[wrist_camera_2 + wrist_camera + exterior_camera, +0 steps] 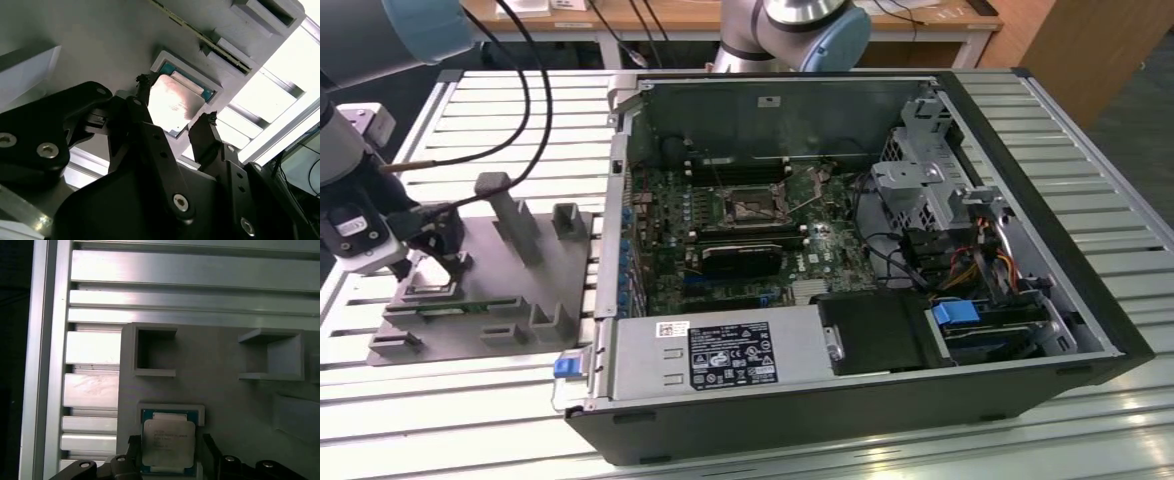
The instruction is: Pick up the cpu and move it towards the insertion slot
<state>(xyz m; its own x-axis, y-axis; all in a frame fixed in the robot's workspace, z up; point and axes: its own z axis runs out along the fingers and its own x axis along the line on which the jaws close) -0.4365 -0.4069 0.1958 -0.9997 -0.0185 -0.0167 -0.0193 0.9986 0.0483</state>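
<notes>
Nothing can be read. A black label (734,357) packed with tiny print and marks sits on the grey power supply (638,362); faint lines of print cross the cpu (167,442) on its silver top.

Exterior view high, distant, overlooking gripper (438,268) and computer case (1067,200), both wrist views close behind gripper, sharing the cpu (175,102) (168,442) beneath it.

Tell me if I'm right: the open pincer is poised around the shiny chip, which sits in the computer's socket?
Not quite. The cpu sits in a pocket of the grey fixture plate, not in the socket, as the first wrist view shows. The open pincer is poised around it.
</notes>
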